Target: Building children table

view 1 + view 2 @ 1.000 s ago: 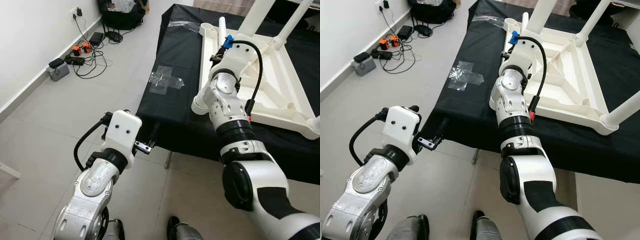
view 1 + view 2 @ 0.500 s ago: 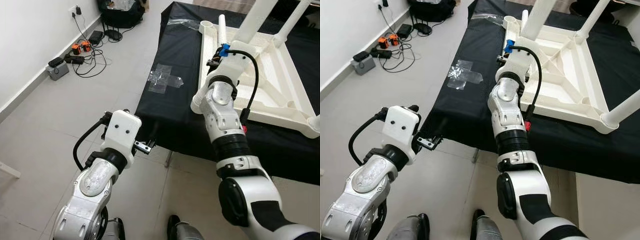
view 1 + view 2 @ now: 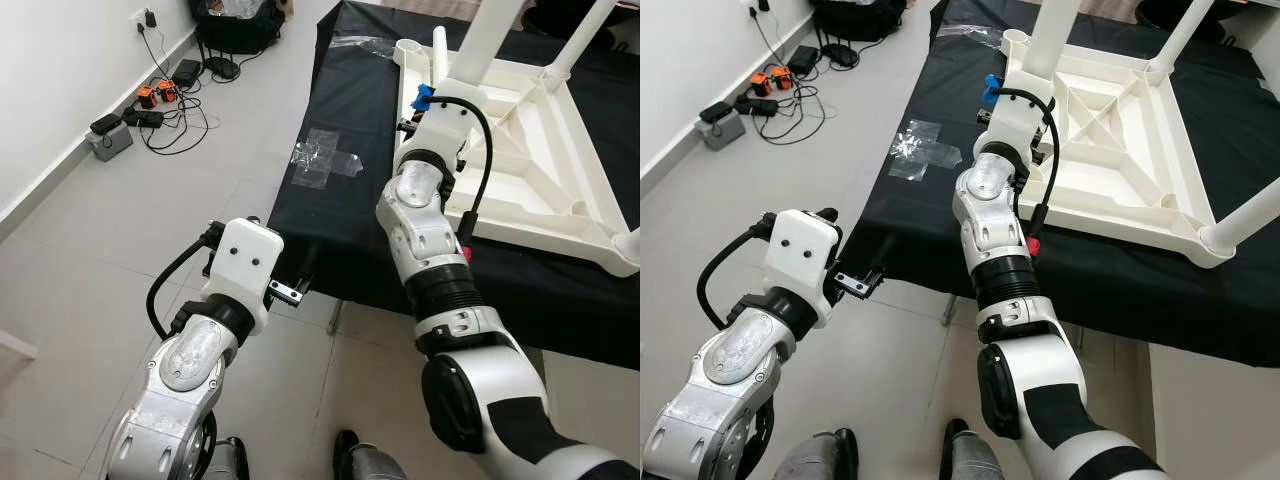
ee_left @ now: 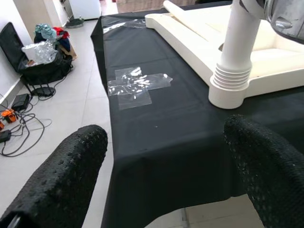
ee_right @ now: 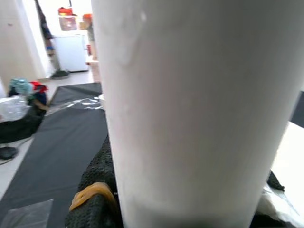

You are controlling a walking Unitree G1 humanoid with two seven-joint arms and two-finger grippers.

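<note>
A white children's table lies upside down on a black cloth. One white leg rises from its near left corner, where a ribbed collar meets the socket. My right gripper is shut on this leg partway up, with black fingers on both sides of it. A second leg stands further back. My left gripper hangs open and empty beside the cloth's near edge, below the table's corner.
A loose white tube lies by the far left socket. Clear tape is stuck on the cloth. Cables and chargers and a black bag lie on the tiled floor at the left wall.
My right arm has swung left, taking the gripped leg with it. The left arm has stayed put.
</note>
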